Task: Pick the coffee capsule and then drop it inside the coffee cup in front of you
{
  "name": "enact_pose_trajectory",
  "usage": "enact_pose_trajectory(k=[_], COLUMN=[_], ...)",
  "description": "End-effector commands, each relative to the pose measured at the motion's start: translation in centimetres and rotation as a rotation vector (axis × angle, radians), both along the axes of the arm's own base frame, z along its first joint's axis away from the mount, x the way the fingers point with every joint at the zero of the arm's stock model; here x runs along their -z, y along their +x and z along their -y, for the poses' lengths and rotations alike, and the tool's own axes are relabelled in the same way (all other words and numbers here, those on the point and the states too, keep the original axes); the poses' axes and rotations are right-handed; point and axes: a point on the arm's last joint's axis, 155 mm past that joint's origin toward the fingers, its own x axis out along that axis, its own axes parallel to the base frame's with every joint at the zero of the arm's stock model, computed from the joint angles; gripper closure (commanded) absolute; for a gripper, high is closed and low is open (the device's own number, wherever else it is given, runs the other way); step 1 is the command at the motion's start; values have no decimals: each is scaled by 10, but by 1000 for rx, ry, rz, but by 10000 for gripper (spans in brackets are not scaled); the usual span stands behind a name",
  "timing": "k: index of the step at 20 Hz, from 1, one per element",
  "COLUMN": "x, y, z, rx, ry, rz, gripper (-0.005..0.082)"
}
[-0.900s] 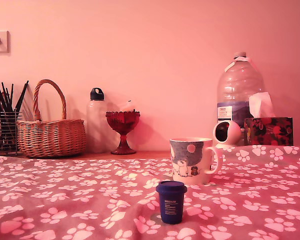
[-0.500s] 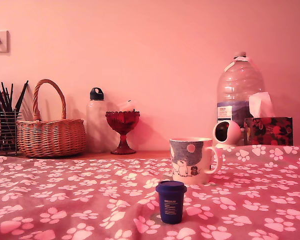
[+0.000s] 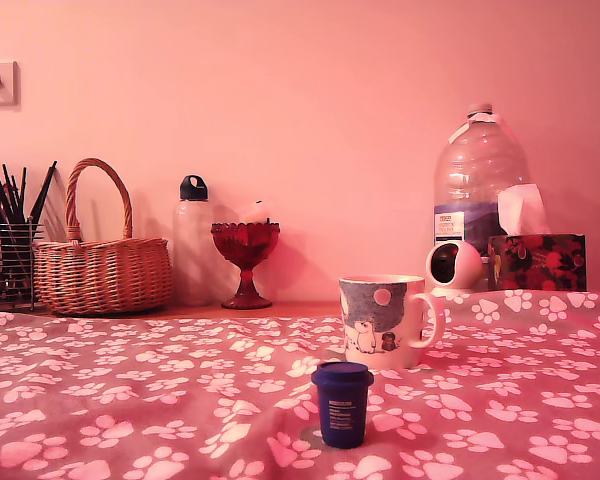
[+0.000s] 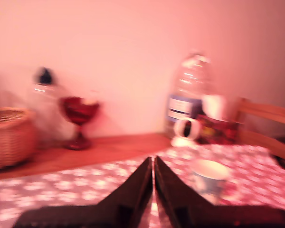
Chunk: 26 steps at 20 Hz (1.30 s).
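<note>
Exterior view: the coffee cup stands upright on the paw-print cloth; its inside is not visible. The blue coffee capsule stands just in front of the cup, apart from it. Behind the cup and toward the exterior view's left, a wicker basket and red goblet stand against the wall.

Wrist view, blurred: the gripper has its jaws pressed together, holding nothing, high above the table.
</note>
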Motion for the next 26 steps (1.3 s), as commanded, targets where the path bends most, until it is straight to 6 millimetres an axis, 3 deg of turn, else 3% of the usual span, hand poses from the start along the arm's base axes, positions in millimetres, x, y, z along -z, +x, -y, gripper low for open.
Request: enact_pose_trajectory(k=[1, 10, 19, 22, 25, 26], x=[10, 47, 95, 102, 101, 103], y=[0, -31, -40, -37, -33, -31], z=[11, 78, 101, 102, 105, 106], rx=[54, 349, 418, 418, 412, 413], ry=[6, 183, 352, 364, 359, 361], rz=[-47, -85, -179, -203, -192, -197], gripper=[789, 789, 761, 608, 300, 235])
